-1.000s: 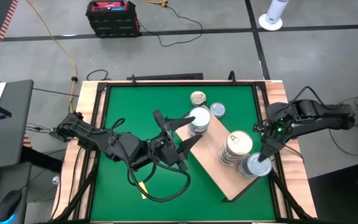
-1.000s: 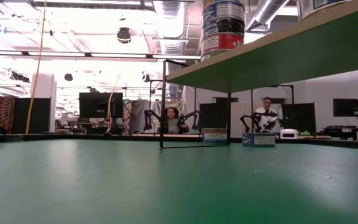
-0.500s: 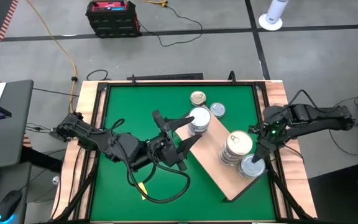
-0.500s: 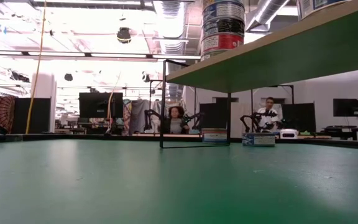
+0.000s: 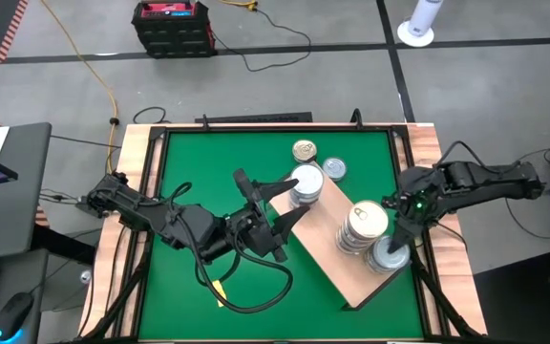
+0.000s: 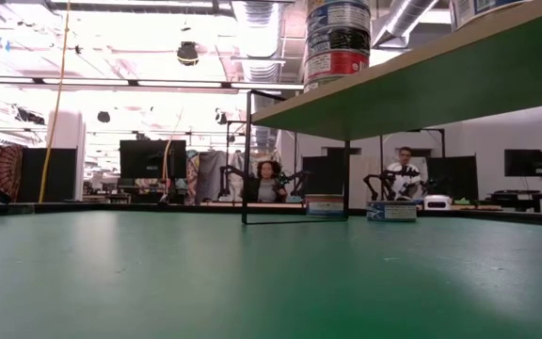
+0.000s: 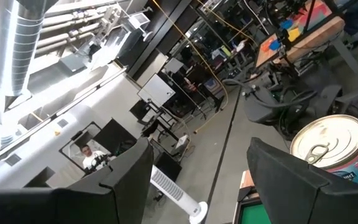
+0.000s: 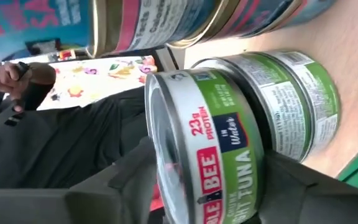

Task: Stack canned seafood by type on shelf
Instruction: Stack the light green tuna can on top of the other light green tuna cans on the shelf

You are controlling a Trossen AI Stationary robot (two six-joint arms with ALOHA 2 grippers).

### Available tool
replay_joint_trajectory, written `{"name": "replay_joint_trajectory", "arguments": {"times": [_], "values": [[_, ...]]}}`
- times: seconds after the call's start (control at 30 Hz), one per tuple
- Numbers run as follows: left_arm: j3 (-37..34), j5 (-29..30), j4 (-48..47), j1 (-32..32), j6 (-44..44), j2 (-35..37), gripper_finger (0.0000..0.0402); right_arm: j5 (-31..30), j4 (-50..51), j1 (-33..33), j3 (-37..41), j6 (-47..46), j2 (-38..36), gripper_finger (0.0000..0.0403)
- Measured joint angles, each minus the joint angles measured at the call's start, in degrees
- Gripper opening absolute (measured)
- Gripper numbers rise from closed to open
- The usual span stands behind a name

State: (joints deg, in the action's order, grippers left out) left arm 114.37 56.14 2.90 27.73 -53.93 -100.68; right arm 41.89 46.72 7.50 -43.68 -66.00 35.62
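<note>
The shelf (image 5: 337, 277), a light-wood board raised over the green mat, carries the canned seafood: a stack (image 5: 306, 183) at its far-left end, a taller stack (image 5: 361, 227) in the middle, and three green-labelled tins at its right end. There the top tin (image 8: 210, 143) lies on the lower two (image 8: 297, 106). My right gripper (image 5: 396, 241) is open around the top tin, with one finger by the lid and one by the base. My left gripper (image 5: 280, 204) hangs open beside the far-left stack, with nothing between its fingers (image 7: 129, 180).
Two loose tins (image 5: 304, 150) (image 5: 333, 169) lie on the mat beyond the shelf's far end. The left half of the mat (image 5: 199, 162) is bare. A wood-slat rim (image 5: 132, 191) frames the table. People sit at desks in the room behind.
My right gripper has sunk a little and drifted toward the table's left with the green-labelled tin, which now lies lower, on the tin beneath it.
</note>
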Motion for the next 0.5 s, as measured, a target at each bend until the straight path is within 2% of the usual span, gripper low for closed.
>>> {"name": "replay_joint_trajectory", "arguments": {"times": [0.23, 0.5], "values": [[0.0, -1.8, 0.0, -0.1, 2.7, 0.0, 0.0249, 0.0, -2.2, 0.0, 0.0, -2.8, 0.0, 0.0312], [0.0, -1.9, 0.0, -0.2, 2.9, 0.0, 0.0249, 1.1, -3.4, 0.0, 0.0, -4.6, 1.9, 0.0317]]}}
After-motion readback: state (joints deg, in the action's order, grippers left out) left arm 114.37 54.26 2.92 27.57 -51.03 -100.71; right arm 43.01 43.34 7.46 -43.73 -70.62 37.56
